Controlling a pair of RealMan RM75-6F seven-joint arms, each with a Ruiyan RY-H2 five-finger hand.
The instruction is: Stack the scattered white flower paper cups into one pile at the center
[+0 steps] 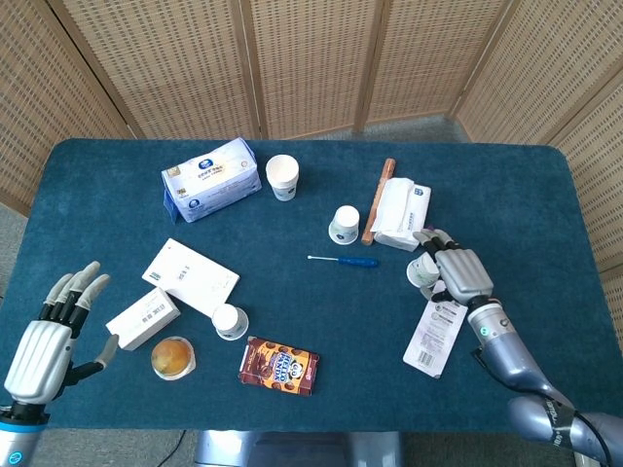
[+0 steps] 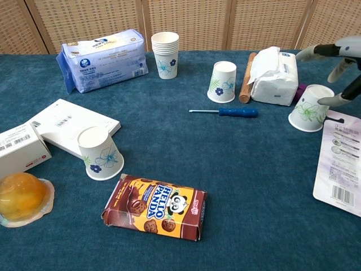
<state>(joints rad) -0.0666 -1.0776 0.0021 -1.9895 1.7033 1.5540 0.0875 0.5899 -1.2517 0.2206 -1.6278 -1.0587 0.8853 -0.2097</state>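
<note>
The right hand [image 1: 456, 273], fingers spread, hovers over an upside-down white green-flowered paper cup [image 2: 309, 108].

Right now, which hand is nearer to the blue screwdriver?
Right. The right hand is over the cup just right of the blue screwdriver; the left hand is far away at the table's left edge.

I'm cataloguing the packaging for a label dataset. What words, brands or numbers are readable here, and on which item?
"HELLO PANDA": brown biscuit box.
"meiji": same box, small red logo at its right end.
Blue tissue pack: round logo and print, too small to read.
White boxes: barcode and print, unreadable.
Purple blister card: barcode and fine print, unreadable.
Flower paper cups: only flowers, no text.
</note>
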